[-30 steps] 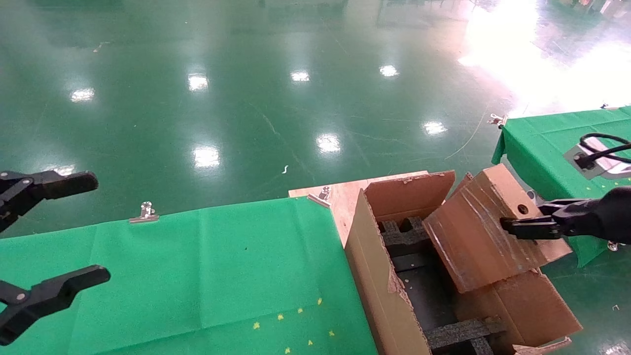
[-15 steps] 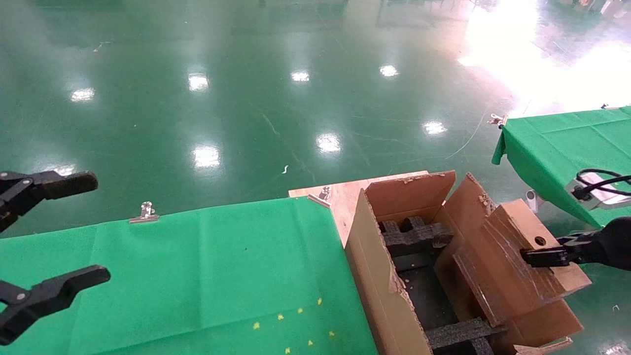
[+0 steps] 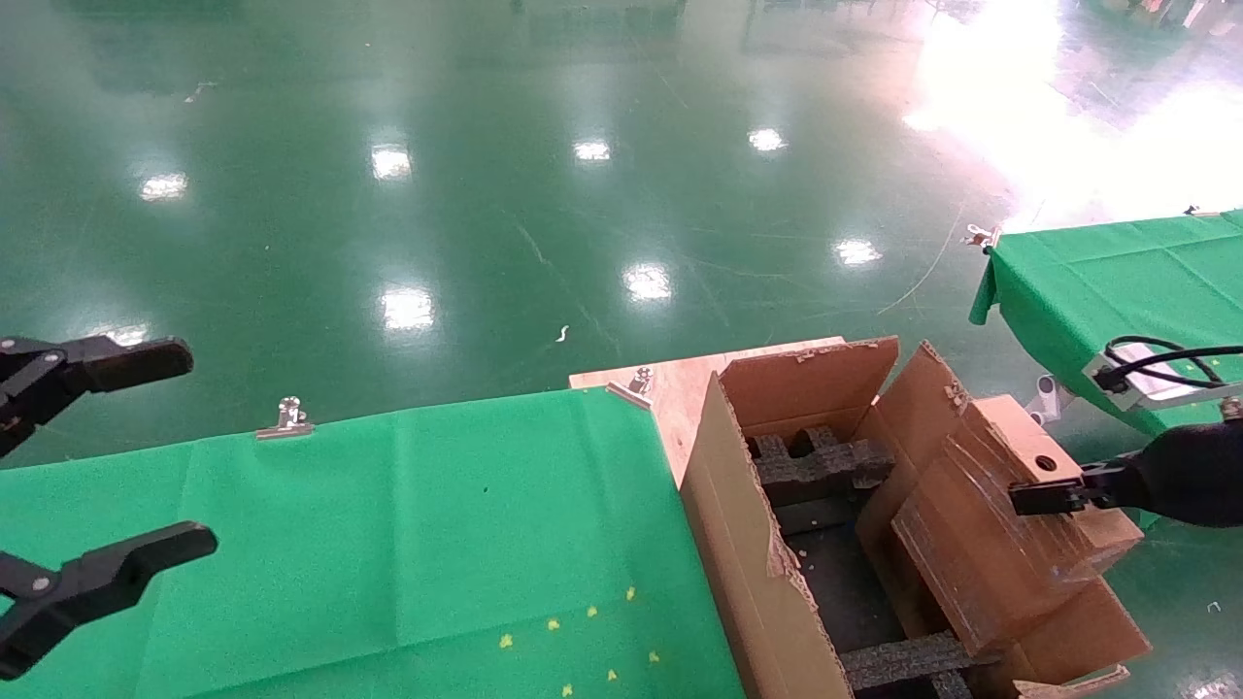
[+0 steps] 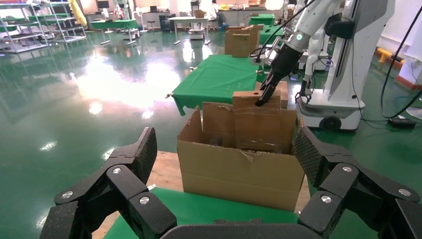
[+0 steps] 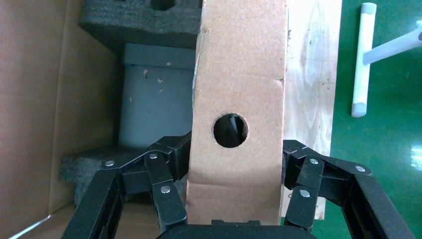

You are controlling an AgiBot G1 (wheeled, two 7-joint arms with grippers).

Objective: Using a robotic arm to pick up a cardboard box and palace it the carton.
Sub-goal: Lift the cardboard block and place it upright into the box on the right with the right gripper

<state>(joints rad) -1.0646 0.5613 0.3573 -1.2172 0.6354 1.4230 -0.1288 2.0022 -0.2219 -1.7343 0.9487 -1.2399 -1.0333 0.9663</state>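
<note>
The left gripper (image 3: 97,476) hangs idle at the far left over the green-clothed table (image 3: 388,524), its fingers spread wide and holding nothing. Right of the table stands the open carton (image 3: 748,573), black foam inserts (image 3: 821,466) inside. At its right side the right gripper (image 3: 1044,497) pinches the cardboard box (image 3: 991,544), tilted, lower end inside the carton.

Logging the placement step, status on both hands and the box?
Right hand clamped on the cardboard box, tilted, lower end inside the carton. Left hand open, idle over the green table. Foam inserts below the box.
</note>
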